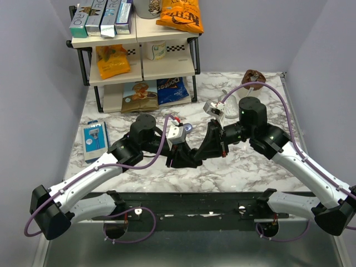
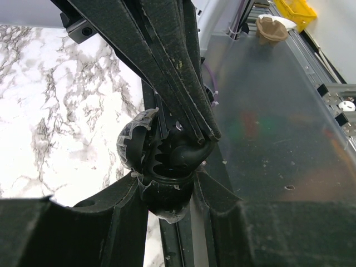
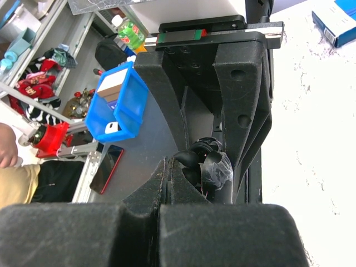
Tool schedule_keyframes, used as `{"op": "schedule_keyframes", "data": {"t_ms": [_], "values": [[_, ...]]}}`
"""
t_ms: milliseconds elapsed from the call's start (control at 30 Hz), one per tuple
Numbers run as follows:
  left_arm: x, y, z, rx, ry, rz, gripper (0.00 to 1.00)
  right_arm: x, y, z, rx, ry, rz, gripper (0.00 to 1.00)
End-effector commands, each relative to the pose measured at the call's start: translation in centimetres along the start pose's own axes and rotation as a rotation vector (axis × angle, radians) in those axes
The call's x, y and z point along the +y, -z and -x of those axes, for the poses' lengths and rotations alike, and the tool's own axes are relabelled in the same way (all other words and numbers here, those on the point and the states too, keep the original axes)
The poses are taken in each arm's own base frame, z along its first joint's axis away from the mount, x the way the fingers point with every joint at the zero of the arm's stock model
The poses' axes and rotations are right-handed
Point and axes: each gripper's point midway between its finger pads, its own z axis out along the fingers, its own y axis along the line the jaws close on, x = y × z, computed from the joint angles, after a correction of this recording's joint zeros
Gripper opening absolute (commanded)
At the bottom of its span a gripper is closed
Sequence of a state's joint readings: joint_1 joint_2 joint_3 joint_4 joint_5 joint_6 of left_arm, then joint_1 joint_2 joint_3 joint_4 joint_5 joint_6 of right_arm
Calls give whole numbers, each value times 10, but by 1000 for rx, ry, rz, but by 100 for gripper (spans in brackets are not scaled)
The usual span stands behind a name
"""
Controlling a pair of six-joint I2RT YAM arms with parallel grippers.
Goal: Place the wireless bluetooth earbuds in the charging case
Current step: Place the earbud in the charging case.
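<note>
The charging case [image 2: 167, 194] is a small round black shell with its taped lid [image 2: 133, 146] swung open. My left gripper [image 2: 167, 192] is shut on its body and holds it above the table. A glossy black earbud [image 2: 186, 154] sits at the case's mouth. My right gripper [image 2: 208, 136] reaches in from the right, shut, with its tips touching the earbud. In the right wrist view the shut right gripper [image 3: 172, 167] points at the earbud [image 3: 188, 159] and the case [image 3: 217, 169]. From the top, the left gripper [image 1: 181, 158] and right gripper [image 1: 203, 149] meet mid-table and hide the case.
A shelf rack [image 1: 139, 53] with snack bags and boxes stands at the back left. A blue box [image 1: 93, 140] lies at the table's left side. A brown object [image 1: 253, 76] sits at the back right corner. The arms' black base rail [image 1: 189, 203] runs along the near edge.
</note>
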State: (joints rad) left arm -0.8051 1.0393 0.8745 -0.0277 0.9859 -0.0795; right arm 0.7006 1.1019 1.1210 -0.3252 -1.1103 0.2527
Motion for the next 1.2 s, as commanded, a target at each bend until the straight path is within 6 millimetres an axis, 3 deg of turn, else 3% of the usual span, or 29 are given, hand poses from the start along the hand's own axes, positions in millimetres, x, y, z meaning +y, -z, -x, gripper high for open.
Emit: {"op": "schedule_keyframes", "data": {"t_ms": [0, 467, 633, 833, 1167], "values": [[-9, 0, 15, -45, -64, -11, 0, -8, -1, -2, 7, -13, -50, 1], [-18, -2, 18, -55, -87, -15, 0, -18, -2, -3, 15, -35, -95, 1], [-16, -2, 16, -51, -86, -4, 0, -13, 0, 1, 5, -23, -96, 1], [-12, -4, 11, -42, -74, 9, 0, -5, 3, 10, -14, -6, -96, 31], [-9, -3, 7, -40, -76, 28, 0, 3, 9, 20, -34, 23, -117, 37]]}}
